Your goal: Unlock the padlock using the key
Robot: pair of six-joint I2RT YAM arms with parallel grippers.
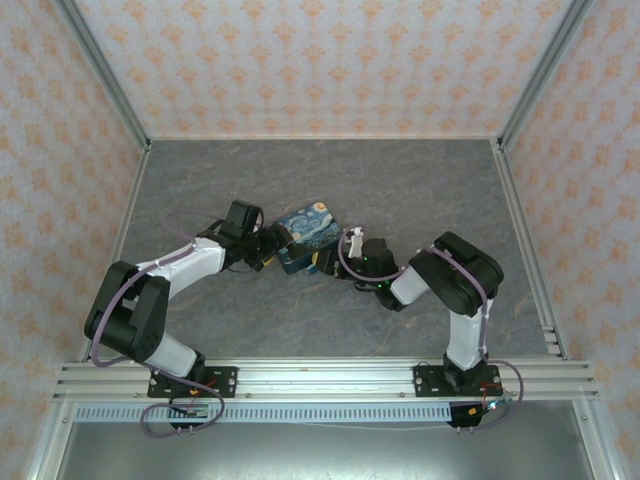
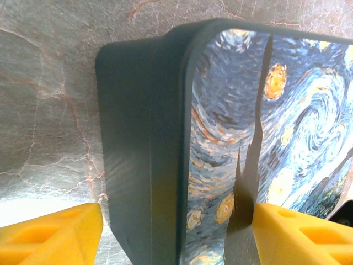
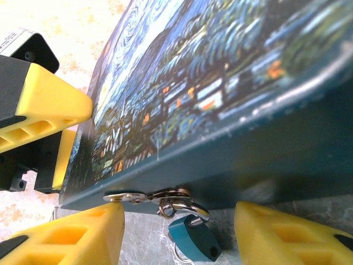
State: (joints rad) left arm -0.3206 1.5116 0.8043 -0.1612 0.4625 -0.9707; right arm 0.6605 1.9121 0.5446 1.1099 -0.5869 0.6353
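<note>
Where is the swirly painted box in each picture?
Top external: the box sits in the middle, between the two arms' tips.
Left wrist: it spans the middle and right, dark side on the left, painting on the right.
Right wrist: it runs across the top, with the padlock hanging under its dark edge.
Shared landmark: the yellow finger of the left end effector, pressed on the painted face.

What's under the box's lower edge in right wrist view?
Teal padlock hanging from metal rings at the box's edge. Farther beneath is the grey table top.
</note>
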